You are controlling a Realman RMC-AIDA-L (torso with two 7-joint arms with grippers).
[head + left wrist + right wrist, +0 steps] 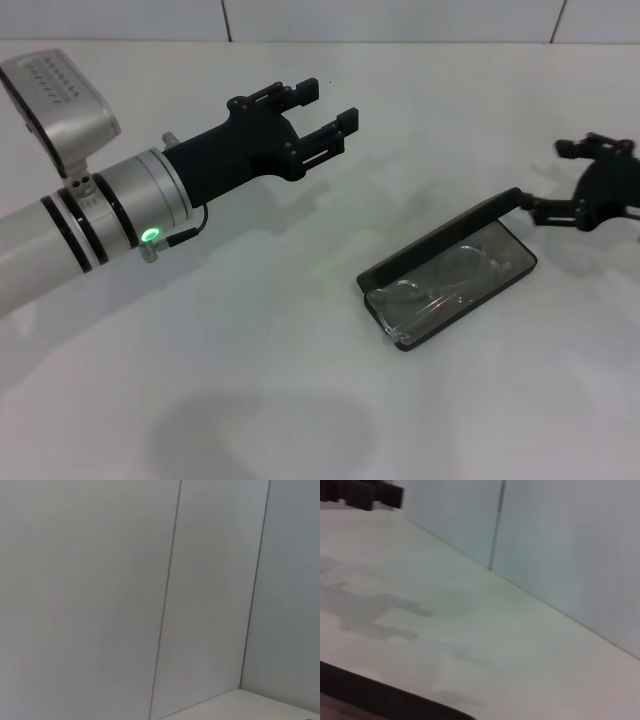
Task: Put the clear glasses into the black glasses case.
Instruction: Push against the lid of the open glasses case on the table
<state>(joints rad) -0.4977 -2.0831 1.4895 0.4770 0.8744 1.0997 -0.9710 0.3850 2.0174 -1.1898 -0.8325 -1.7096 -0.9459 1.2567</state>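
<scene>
The see-through plastic glasses [440, 280] lie inside the flat black glasses case [505, 282] on the white table [250, 380]. The black right gripper [522, 200] touches the half-raised lid; its grip can't be made out. Farther back, the black left gripper [333, 106] hangs open, holding nothing.

From where I stand I count one black glasses case [448, 277], lying open on the white table [250, 370] at about four o'clock from the table's middle, and one pair of clear glasses [440, 285] resting inside its tray. There are two arms, so two grippers: the left gripper [330, 112] hangs above the table at about eleven o'clock with its two fingers spread apart, and the right gripper [522, 200] sits at three o'clock, touching the far end of the case's raised lid. One green light [151, 236] glows on the left wrist. One table holds it all.
</scene>
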